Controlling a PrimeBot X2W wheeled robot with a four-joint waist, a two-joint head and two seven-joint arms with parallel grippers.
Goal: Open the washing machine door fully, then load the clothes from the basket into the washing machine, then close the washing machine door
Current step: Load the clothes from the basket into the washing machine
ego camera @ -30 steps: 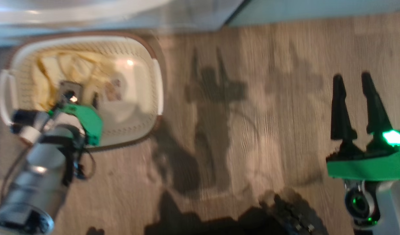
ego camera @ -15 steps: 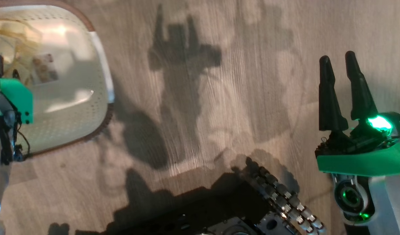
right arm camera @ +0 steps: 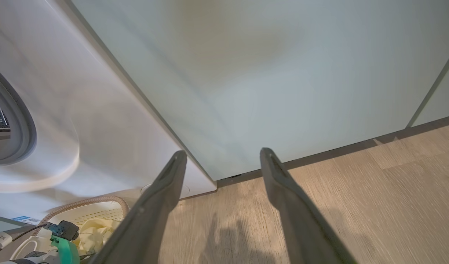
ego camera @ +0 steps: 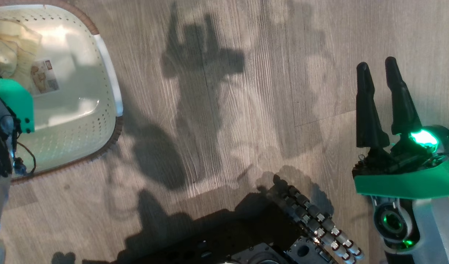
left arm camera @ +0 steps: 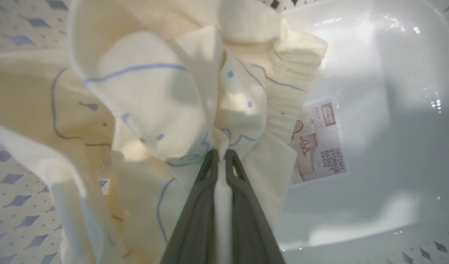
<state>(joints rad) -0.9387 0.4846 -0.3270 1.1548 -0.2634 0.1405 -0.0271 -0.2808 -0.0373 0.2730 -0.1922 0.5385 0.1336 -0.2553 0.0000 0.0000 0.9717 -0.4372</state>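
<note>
Basket (ego camera: 109, 91): It sits on the wood floor (ego camera: 246, 110), close in front of the washer (right arm camera: 99, 121). It is cream with little holes in its sides and a brown rim. A label (left arm camera: 318, 141) is stuck flat on its bottom.

Clothes (left arm camera: 154, 110): Soft pale yellow cloth with thin blue lines and dots. They are bunched up inside the basket, beside the label. None can be seen in the washer.

Left gripper (left arm camera: 221, 154): It reaches down into the basket. Its two dark fingers are pressed together on a fold of the clothes, with a strip of cloth caught between them. The pinch is there so the cloth can be lifted out.

Right gripper (ego camera: 379, 99): It hangs over the bare floor, well away from the basket. Its fingers stand apart and hold nothing. I think it waits there so it does not get in the way.

Washer: White, just behind the basket. A bit of its grey ring (right arm camera: 24, 128) shows, with no door across it, so the door seems to be open. The door itself I cannot point to.

Cabinet (right arm camera: 265, 73): Flat and pale green, right beside the washer.

Step now: Picking up clothes, I think. The load is not in yet.

Watch out: The pinch is only on a small fold, so the cloth could slip free.
</note>
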